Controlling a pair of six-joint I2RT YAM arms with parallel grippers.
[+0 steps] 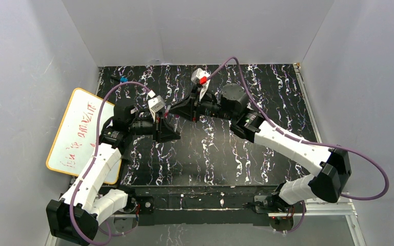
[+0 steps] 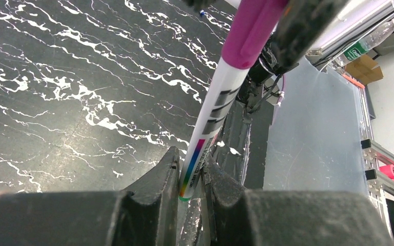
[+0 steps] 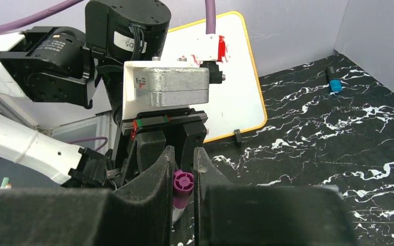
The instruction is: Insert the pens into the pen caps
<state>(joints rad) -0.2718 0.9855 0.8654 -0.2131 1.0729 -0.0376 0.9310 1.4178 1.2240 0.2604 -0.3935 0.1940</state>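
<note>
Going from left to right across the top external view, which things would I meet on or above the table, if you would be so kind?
Whiteboard → blue-tipped black object → left gripper → right gripper.

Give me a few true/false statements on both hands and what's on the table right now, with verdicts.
1. The left hand is shut on the white-barrelled pen. True.
2. The right hand grips a grey cap. False: it grips the magenta cap.
3. The whiteboard sits at the right side of the table. False: it is at the left side.
4. The blue-tipped object lies on the table, apart from both hands. True.
</note>
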